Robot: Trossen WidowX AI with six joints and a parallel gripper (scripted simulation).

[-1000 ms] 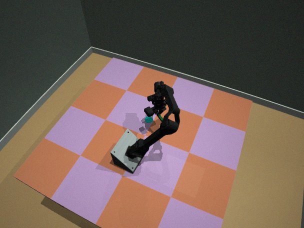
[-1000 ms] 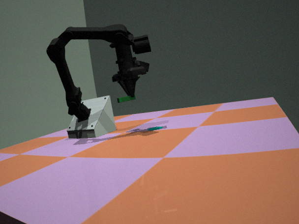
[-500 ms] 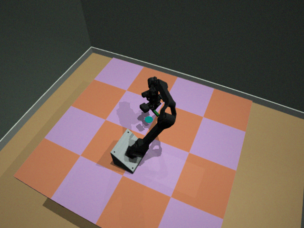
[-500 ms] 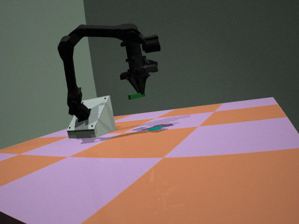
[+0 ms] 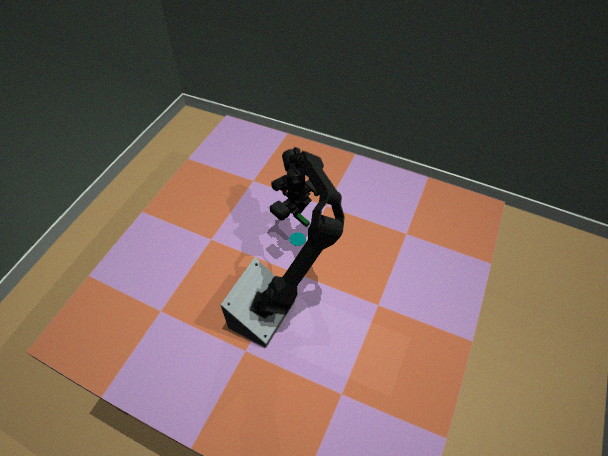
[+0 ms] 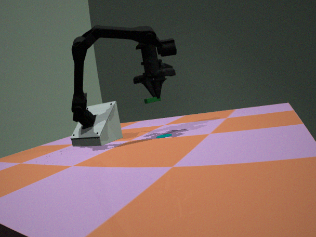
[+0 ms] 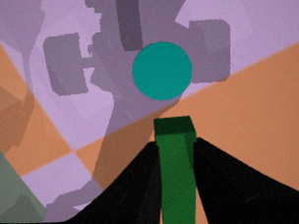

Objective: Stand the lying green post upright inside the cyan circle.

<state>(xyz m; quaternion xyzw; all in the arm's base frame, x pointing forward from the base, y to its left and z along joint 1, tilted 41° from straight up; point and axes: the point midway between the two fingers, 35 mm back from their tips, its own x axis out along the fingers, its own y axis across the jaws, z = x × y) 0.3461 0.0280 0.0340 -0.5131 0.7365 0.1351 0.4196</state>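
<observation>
My gripper [image 5: 298, 215] [image 6: 157, 97] [image 7: 174, 148] points down and is shut on the green post [image 5: 303, 219] [image 6: 152, 100] [image 7: 178, 177]. The post is held in the air well above the mat, lying close to level in the exterior view, gripped near one end, with its longer part sticking out toward the base side. The cyan circle [image 5: 297, 239] [image 6: 164, 135] [image 7: 162, 71] lies flat on the mat, below the gripper and post. In the wrist view it shows whole, just beyond the post's near end face. The arm's shadow falls around it.
The arm's grey wedge base [image 5: 241, 295] [image 6: 110, 127] stands on the checkered orange and purple mat [image 5: 430, 360] [image 6: 234, 197]. The arm arches high from it to the gripper. Dark walls stand behind the mat.
</observation>
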